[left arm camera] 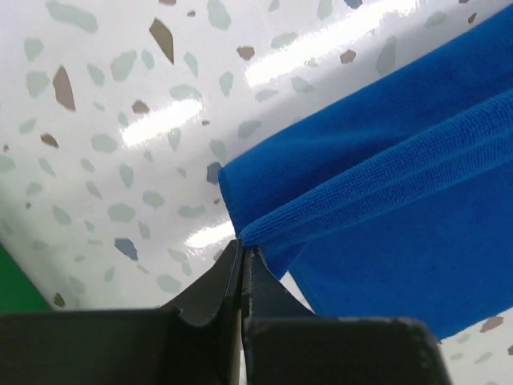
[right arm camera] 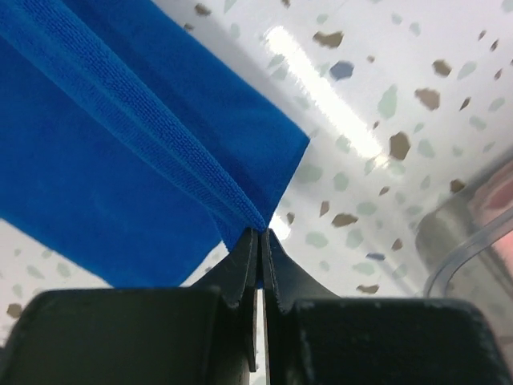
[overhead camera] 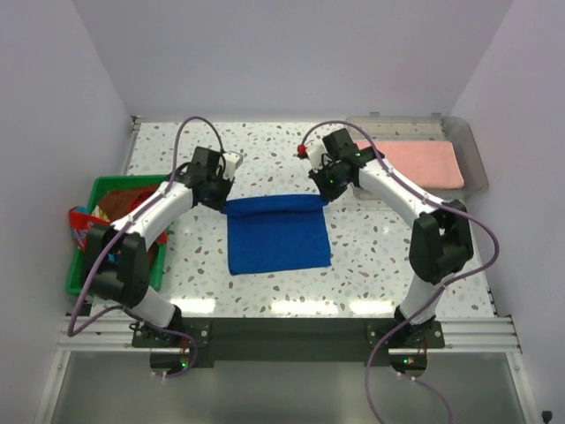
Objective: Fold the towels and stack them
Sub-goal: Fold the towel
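Pinching the blue towel (overhead camera: pixel 278 234) at centre frame on the table (overhead camera: pixel 397 256), my left end effector (left arm camera: pixel 242 255) and right end effector (right arm camera: pixel 261 241) each clamped on an upper corner, I should carry both level so edges meet.

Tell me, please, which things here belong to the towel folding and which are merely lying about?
Job: plain royal blue cloth towel, pinched by the left fingers and right fingers.
Lying about: salmon pink cloth towel; brown cloth towel; green plastic basket; clear plastic tray; speckled glossy table.
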`<state>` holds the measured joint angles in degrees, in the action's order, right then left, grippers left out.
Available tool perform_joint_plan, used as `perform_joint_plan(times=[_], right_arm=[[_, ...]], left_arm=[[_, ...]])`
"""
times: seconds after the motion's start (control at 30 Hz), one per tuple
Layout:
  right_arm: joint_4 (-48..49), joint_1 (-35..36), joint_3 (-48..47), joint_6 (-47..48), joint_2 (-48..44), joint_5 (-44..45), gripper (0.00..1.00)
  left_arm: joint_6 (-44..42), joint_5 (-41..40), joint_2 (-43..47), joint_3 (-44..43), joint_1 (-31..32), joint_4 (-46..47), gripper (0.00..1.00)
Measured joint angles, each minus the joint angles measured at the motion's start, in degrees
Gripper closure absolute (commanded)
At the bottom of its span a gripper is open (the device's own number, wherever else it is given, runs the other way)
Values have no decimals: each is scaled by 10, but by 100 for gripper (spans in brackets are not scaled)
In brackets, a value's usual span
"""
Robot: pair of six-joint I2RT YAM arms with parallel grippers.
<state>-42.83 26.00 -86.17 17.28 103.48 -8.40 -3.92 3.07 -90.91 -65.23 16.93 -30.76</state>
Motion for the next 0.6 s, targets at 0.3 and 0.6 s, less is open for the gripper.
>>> perform_joint_plan(times=[0.3, 0.6], right_arm=[[-4, 42, 106, -61, -68, 17, 100], [-2, 53, 151, -112, -86, 55, 100]], left_arm=[[94, 3, 99, 97, 11, -19, 100], [154, 30, 124, 130, 38, -36, 100]])
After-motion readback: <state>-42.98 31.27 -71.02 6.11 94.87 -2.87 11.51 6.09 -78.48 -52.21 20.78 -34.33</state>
